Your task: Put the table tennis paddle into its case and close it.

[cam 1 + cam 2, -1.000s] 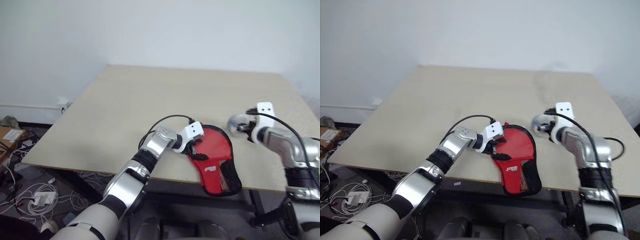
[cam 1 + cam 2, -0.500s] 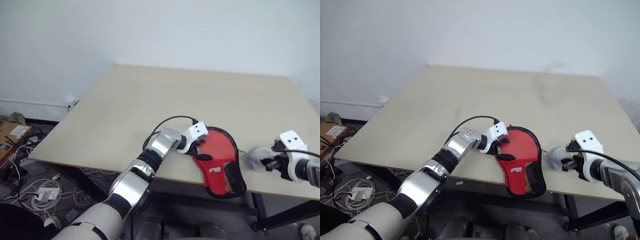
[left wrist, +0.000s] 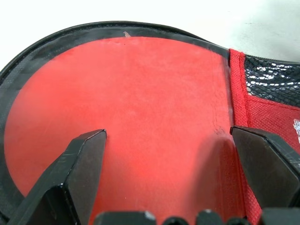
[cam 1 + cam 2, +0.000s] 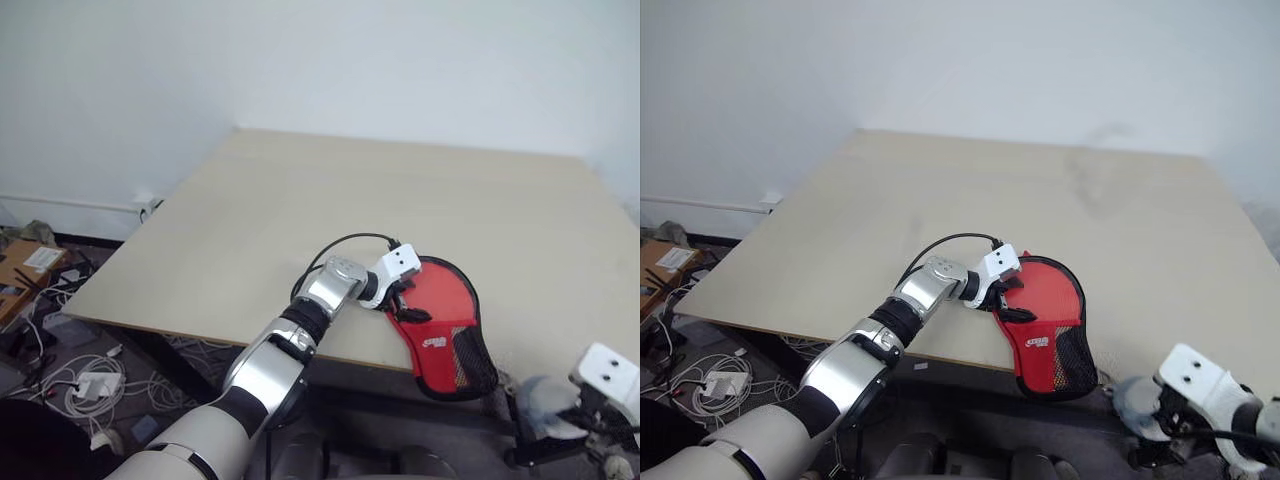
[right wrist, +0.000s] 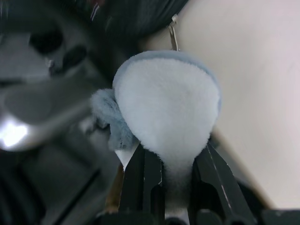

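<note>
The case, red fabric with black zip edging, a black mesh narrow end and a small white logo, lies flat at the table's near edge, its narrow end hanging over. My left gripper rests at its wide end, open, with both fingers over the red surface. The table tennis paddle is hidden. My right gripper hangs just off the table's near right edge, shut on a soft grey-white lump, which also appears as a pale blob.
The light wooden table stretches back to a white wall. A black cable loops over the table from my left wrist. Cables and a cardboard box lie on the floor at the left.
My right arm has drawn back from above the table beside the case to just off its near edge, still holding the grey-white lump. The left gripper has stayed on the case.
</note>
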You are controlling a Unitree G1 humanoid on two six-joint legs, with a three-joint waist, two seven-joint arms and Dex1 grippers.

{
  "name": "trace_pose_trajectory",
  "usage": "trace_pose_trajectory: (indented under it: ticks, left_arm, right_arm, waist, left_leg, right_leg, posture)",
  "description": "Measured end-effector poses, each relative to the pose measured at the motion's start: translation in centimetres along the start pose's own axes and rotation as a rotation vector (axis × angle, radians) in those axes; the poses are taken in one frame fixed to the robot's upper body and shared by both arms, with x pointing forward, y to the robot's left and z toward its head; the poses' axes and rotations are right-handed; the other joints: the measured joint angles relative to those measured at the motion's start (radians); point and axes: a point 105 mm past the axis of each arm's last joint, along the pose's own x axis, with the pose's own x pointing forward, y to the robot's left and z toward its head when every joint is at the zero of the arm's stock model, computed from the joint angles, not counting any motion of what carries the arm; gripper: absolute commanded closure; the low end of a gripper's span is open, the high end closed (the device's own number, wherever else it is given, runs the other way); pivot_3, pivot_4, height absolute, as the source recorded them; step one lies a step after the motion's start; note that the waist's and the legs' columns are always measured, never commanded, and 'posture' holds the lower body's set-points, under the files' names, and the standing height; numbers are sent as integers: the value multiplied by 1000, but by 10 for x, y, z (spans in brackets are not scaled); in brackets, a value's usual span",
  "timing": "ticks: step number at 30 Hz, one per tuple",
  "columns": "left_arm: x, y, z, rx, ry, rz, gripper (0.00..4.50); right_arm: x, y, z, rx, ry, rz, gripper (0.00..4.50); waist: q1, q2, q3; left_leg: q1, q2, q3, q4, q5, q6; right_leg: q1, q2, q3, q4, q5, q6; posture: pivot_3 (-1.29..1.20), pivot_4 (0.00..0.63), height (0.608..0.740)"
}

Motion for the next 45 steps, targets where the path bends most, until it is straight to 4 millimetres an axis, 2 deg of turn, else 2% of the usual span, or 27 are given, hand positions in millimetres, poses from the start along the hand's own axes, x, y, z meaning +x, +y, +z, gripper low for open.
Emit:
trace_pose_trajectory:
  ticks: [4, 9, 15, 19, 23, 27, 33, 34, 36, 41, 45]
  left_arm:
    - [3, -1, 2, -7, 3, -8, 0]
    - [4, -1, 3, -11, 4, -12, 0]
    - [4, -1, 2, -12, 8, -12, 0]
    - [3, 0, 2, -12, 13, -12, 0]
    - [4, 1, 3, -5, 16, -15, 0]
    - [5, 1, 5, 6, 24, -18, 0]
    - [7, 3, 7, 25, 43, -7, 0]
    - [7, 3, 8, 21, 43, -7, 0]
    - [7, 4, 9, 18, 41, -4, 0]
    - [2, 9, 8, 21, 31, 8, 0]
    - [-3, 15, 7, -18, 8, 24, 0]
  right_arm:
    - [-11, 10, 0, -25, -21, 28, 4356]
    - [-13, 31, -1, -45, -34, 88, 4357]
    - [2, 64, 4, -79, -93, 225, 4375]
    - [12, 70, 13, -88, -151, 238, 4427]
    - [19, 66, 30, -75, -235, 210, 4431]
    - [21, 55, 46, -27, -313, 144, 3085]
    - [22, 51, 46, 58, -320, 95, 1015]
    - [21, 50, 46, 73, -325, 85, 544]
    - [20, 48, 47, 85, -335, 63, 8]
    - [11, 25, 57, 219, -455, -100, 8]
    - [3, 0, 78, 344, -644, -255, 8]
  waist:
    - [3, -1, 0]
    - [4, -2, 0]
    - [3, -4, -1]
    - [3, -6, -1]
    - [3, -6, -1]
    - [3, -7, -1]
    - [3, -7, -1]
    - [3, -7, -1]
    - [3, -7, -1]
    - [1, -8, -1]
    - [-7, -7, 0]
  left_leg:
    - [0, -2, 0, 0, 0, 0]
    - [-1, -4, 2, 0, -1, 1]
    - [-1, -3, 2, 0, -1, 1]
    - [0, -3, 2, 0, -1, 1]
    - [-1, -3, 2, 0, -1, 1]
    - [-1, -3, 2, 0, -1, 1]
    - [-1, -3, 2, 0, -1, 1]
    - [-1, -3, 2, 0, -1, 1]
    - [-1, -3, 3, 0, -1, 1]
    - [-1, -3, 3, -1, -1, 1]
    - [-1, -3, 3, -1, -1, 1]
  right_leg:
    - [1, -4, -3, 0, -1, 1]
    - [3, -9, -6, -1, -2, 3]
    - [3, -10, -8, -1, -2, 3]
    - [3, -10, -8, -1, -2, 3]
    - [3, -10, -8, -1, -2, 3]
    - [4, -10, -9, -1, -2, 3]
    - [3, -10, -8, -1, -2, 3]
    - [3, -10, -8, -1, -2, 3]
    - [3, -10, -8, -1, -2, 3]
    - [2, -10, -8, -1, -2, 3]
    - [1, -10, -7, 0, -2, 3]
  posture:
    - [0, 0, 740]
    - [0, 0, 740]
    - [0, 0, 740]
    - [0, 0, 740]
    - [0, 0, 740]
    - [0, 0, 740]
    - [0, 0, 740]
    - [0, 0, 740]
    - [0, 0, 740]
    - [0, 0, 740]
    - [0, 0, 740]
